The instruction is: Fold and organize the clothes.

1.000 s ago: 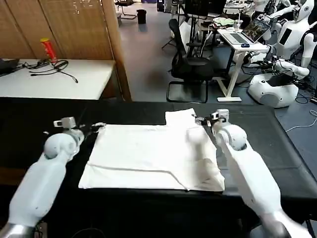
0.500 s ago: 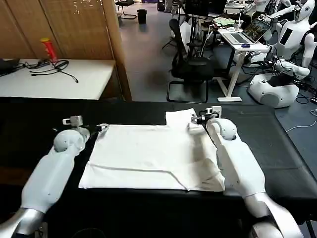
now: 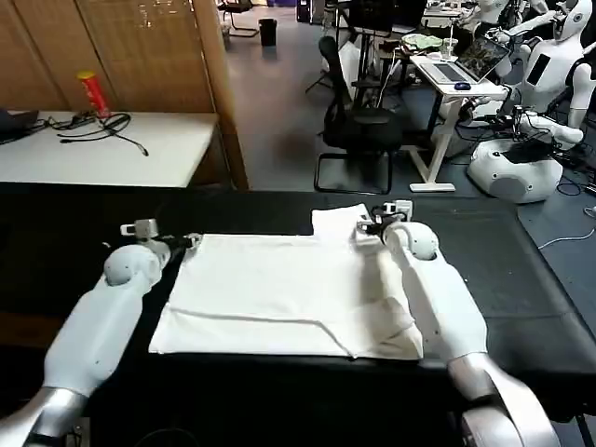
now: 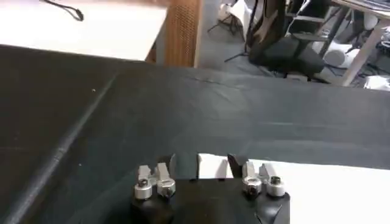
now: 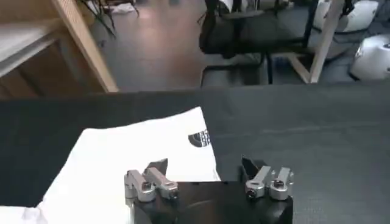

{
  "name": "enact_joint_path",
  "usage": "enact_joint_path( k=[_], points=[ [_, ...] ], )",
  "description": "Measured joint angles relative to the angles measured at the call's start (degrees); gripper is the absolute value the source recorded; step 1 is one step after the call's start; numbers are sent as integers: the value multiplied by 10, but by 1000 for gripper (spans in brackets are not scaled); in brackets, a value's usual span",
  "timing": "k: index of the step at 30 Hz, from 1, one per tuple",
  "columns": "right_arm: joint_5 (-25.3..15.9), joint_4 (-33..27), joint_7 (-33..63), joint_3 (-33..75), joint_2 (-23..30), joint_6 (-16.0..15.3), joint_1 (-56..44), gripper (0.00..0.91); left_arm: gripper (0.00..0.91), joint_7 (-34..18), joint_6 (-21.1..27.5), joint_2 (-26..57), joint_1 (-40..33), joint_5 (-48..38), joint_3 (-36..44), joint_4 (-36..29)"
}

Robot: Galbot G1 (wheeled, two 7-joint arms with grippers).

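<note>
The white T-shirt lies flat on the black table covering, with one sleeve sticking out at the far edge. My left gripper is at the shirt's far left corner, open. That corner sits between its fingers. My right gripper is at the far right edge beside the sleeve, also open. It straddles the shirt's edge, and a small dark print shows just ahead of it.
A white desk with a red can and cables stands behind the table on the left, beside a wooden screen. An office chair and other white robots are at the back right.
My right gripper has moved left along the far edge to the sleeve area. My left gripper has edged right to the shirt's corner. The shirt has not moved.
</note>
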Motion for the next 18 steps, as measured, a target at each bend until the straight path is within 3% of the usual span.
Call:
enact_joint_path(
  k=[4, 5, 8, 10, 11, 13, 18],
  points=[
    [0, -1, -2, 1, 0, 0, -2, 751, 215, 2, 0, -2, 0, 3, 2, 2],
    [-1, -1, -2, 2, 0, 0, -3, 731, 146, 4, 0, -3, -1, 5, 2, 3],
    [-1, 3, -4, 2, -1, 0, -6, 673, 146, 8, 0, -3, 1, 12, 5, 3],
    [-1, 7, -6, 2, -1, 0, -8, 419, 137, 9, 0, -4, 2, 16, 5, 2],
    [-1, 8, -8, 1, -2, 1, -8, 234, 137, 9, 0, -4, 3, 18, 5, 1],
    [-1, 10, -10, 1, -2, 4, -10, 88, 117, 8, 0, -4, 4, 19, 5, -1],
    [-1, 20, -16, 2, -8, 29, -15, 39, 78, 5, -5, -4, 3, 18, 4, -6]
  ],
)
